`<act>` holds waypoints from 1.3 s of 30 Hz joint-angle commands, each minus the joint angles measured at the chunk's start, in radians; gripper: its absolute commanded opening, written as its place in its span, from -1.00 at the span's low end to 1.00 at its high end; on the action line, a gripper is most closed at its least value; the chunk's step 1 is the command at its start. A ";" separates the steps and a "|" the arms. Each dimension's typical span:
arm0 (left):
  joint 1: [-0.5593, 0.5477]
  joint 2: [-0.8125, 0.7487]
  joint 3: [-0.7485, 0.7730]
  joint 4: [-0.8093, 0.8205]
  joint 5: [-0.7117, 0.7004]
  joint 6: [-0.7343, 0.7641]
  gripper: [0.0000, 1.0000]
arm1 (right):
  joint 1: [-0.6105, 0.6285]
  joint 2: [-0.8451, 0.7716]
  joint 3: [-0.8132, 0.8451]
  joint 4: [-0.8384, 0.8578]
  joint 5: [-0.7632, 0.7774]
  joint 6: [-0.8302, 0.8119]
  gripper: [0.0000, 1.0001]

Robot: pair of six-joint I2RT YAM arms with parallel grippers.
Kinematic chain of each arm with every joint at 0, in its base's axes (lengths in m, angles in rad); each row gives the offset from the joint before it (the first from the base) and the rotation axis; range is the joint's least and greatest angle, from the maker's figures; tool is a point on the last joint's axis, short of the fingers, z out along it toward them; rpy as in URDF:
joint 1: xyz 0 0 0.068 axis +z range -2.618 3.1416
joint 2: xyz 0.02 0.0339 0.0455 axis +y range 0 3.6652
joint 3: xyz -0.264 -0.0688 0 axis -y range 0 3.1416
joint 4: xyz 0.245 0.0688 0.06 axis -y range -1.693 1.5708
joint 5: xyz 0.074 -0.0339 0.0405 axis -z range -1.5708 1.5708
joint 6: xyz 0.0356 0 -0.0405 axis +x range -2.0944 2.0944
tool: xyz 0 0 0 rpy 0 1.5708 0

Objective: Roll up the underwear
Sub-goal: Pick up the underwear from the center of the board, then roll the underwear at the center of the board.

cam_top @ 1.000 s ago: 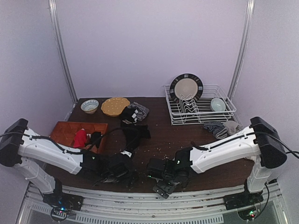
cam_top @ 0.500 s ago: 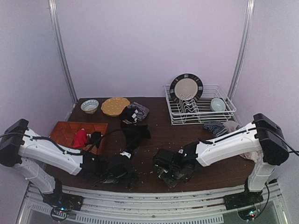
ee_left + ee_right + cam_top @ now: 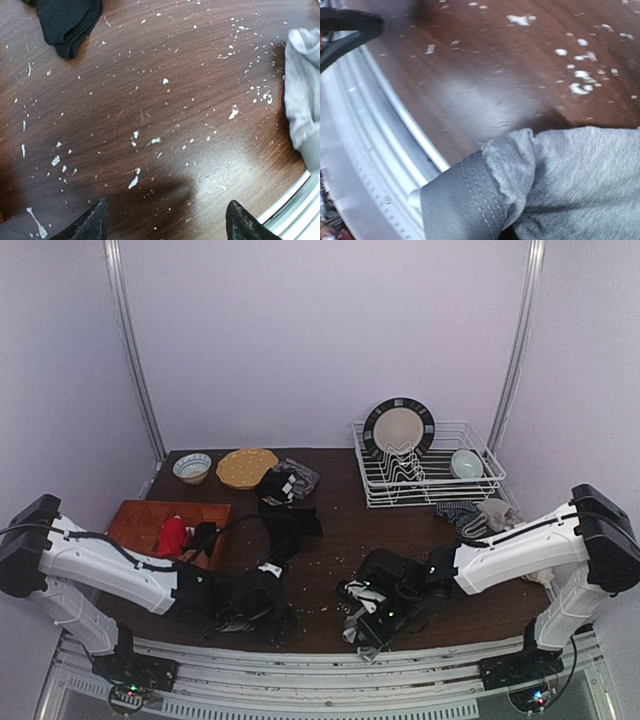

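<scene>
Reaching low over the near strip of the table (image 3: 350,535), both our arms work close to its front edge. Our left fingers (image 3: 248,608) are spread wide with nothing between them. In the left wrist view the two dark fingertips (image 3: 95,222) stand well apart just above bare wood scattered with white flecks (image 3: 134,182). The light grey underwear (image 3: 570,170) is with our right fingers (image 3: 370,612), which are closed on it as far as we can judge. The cloth covers the lower right of the right wrist view and hides the fingers themselves. It hangs bunched, its darker waistband (image 3: 465,200) lowest, raised off the wood and casting a shadow. It sits right at the table's front edge, where the metal rail (image 3: 380,125) runs beside it. The left wrist view catches the same grey cloth at its right border, close to that rail. Bare wood lies between the two sets of fingers. The black underwear (image 3: 292,523) lies farther back, beyond the left fingers. More bare table stretches from it toward the dish rack (image 3: 430,475) at the far right. The wooden tray (image 3: 150,520) sits along the left edge.
</scene>
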 commanded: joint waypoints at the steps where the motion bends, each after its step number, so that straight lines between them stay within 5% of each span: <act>1: 0.006 -0.018 0.025 0.042 -0.010 0.038 0.56 | -0.014 -0.045 -0.032 0.143 -0.205 0.052 -1.00; 7: 0.006 -0.048 -0.055 0.276 0.088 0.165 0.56 | -0.116 -0.112 -0.188 0.385 -0.365 0.116 -1.00; 12: 0.006 -0.044 -0.083 0.447 0.193 0.330 0.95 | -0.170 -0.141 -0.286 0.476 -0.426 0.063 -1.00; 18: 0.006 -0.007 -0.157 0.772 0.284 0.467 0.95 | -0.223 -0.110 -0.396 0.737 -0.531 0.109 -1.00; 25: 0.006 0.157 -0.200 1.198 0.511 0.816 0.90 | -0.231 -0.108 -0.464 0.878 -0.556 0.186 -1.00; 32: 0.116 0.325 -0.121 1.211 0.806 1.024 0.83 | -0.231 -0.123 -0.497 0.879 -0.551 0.185 -1.00; 39: 0.151 0.417 0.064 0.939 0.906 1.218 0.61 | -0.230 -0.136 -0.507 0.842 -0.531 0.165 -1.00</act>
